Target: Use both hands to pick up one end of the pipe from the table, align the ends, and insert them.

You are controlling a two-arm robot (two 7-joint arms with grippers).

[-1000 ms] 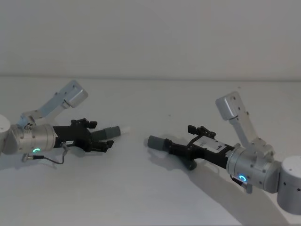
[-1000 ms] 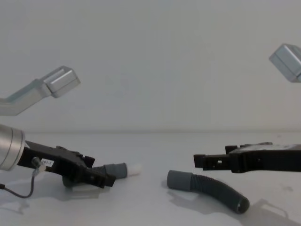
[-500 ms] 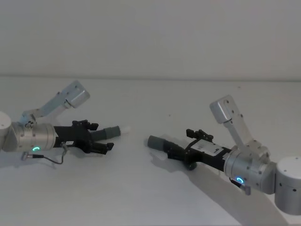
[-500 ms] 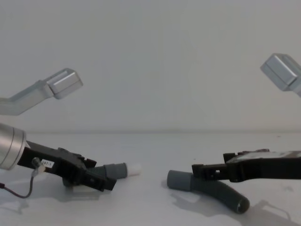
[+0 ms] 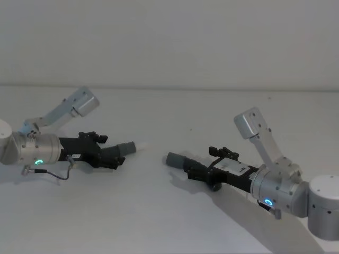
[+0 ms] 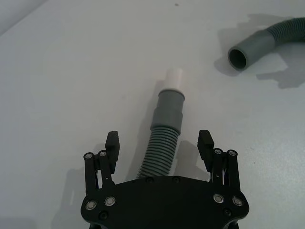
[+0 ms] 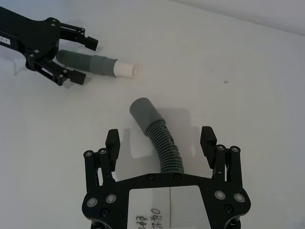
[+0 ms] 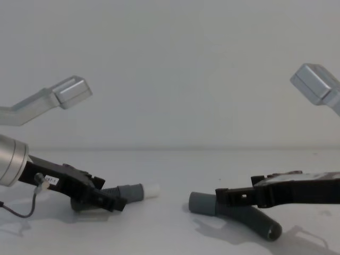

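The off-white desk [image 5: 159, 222] carried both hose pieces, with an arm reaching in from each side. The right arm [image 5: 280, 188] came in low from the robot's right and the left arm [image 5: 32, 151] from its left, both pointing inward toward the middle of the desk.

The right hand [image 7: 160, 136] was spread wide and sat low over the long hose [image 7: 164, 145]. Its two black fingers [image 7: 112, 139] stood one on either side of the ribbed body, with bare desk showing between each finger and the hose. The left hand [image 6: 158, 140] was likewise spread wide. It straddled the ribbed part of the short hose [image 6: 159, 155], with a gap on both sides, gripping nothing.

The long hose lay curved on the desk to the robot's right of centre. Its ribbed length ran back under the right hand, and its sleeve cuff [image 7: 143, 113] stuck out past the fingertips toward the left hand. The short hose lay straight on the desk to the left of centre. Its spigot cuff [image 6: 170, 107] and white tip [image 6: 174, 76] stuck out beyond the left fingertips, pointing toward the right side.

The two ends were well apart, with bare desk between them. From the left wrist, the open mouth of the sleeve cuff faced roughly back at the white tip.
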